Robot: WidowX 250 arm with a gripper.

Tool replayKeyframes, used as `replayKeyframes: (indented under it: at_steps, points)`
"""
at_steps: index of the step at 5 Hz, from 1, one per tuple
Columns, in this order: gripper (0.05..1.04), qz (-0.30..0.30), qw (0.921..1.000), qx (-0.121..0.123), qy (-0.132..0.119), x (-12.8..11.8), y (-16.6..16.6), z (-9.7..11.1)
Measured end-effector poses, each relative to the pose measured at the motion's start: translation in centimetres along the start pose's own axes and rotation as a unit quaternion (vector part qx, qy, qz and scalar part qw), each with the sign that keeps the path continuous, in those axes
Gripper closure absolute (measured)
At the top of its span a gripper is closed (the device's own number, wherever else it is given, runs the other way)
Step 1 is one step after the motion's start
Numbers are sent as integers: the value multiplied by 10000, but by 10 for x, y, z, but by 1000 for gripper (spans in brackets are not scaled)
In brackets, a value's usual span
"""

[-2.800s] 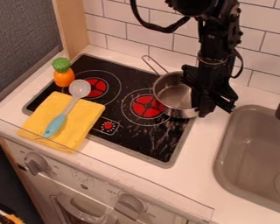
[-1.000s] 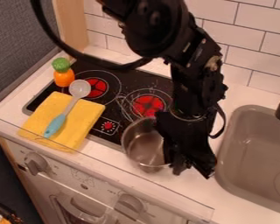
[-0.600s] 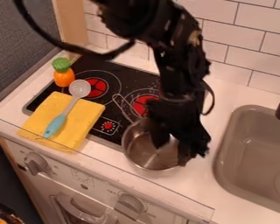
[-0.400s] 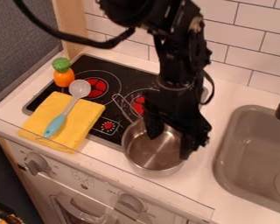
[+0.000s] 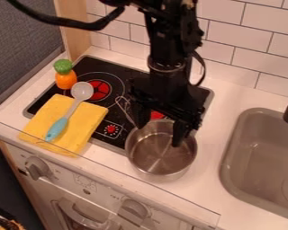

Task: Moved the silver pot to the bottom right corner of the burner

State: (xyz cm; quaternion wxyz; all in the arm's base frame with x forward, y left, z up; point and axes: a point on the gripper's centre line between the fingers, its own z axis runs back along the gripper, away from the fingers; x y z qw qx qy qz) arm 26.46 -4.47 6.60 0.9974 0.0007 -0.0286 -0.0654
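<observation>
The white, smooth bench (image 5: 208, 179) has a rectangular black glass cooktop (image 5: 85, 68) with red burner marks set in its left part and a grey rounded sink (image 5: 254, 128) sunk at the right. A yellow folded cloth (image 5: 44, 119) lies across the cooktop's near left edge onto the bench. A round silver metal pot (image 5: 161, 155) is at the cooktop's near right corner, overlapping its edge; whether its base touches the bench is hidden.
</observation>
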Motion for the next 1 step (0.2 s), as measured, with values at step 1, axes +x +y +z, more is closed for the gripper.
replayKeyframes:
  at_steps: [1]
  points:
    - [83, 157, 9998, -51, -75, 3, 14, 0]
